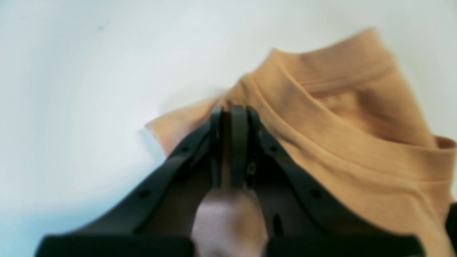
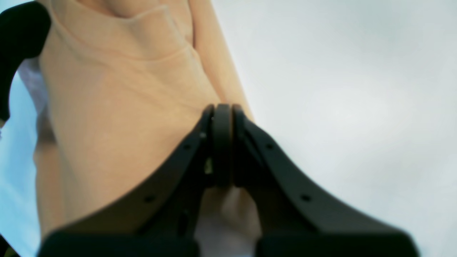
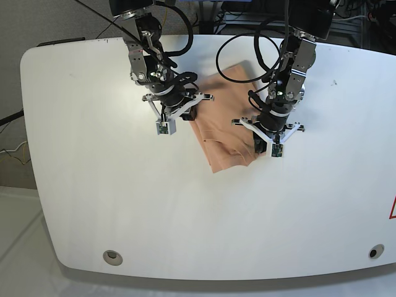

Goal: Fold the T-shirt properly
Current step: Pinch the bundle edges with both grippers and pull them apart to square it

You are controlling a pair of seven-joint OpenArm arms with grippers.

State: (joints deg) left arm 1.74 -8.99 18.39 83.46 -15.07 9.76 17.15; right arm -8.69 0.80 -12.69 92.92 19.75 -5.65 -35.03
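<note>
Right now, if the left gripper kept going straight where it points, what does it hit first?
Most likely the T-shirt: the left gripper's tips already overlap its cloth, with the white table beneath. Whether they touch it yet is hard to judge.

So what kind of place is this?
Probably a robotics lab or test workspace: two robot arms over a white table, loose cables on the floor beside it, and a T-shirt for folding.
</note>
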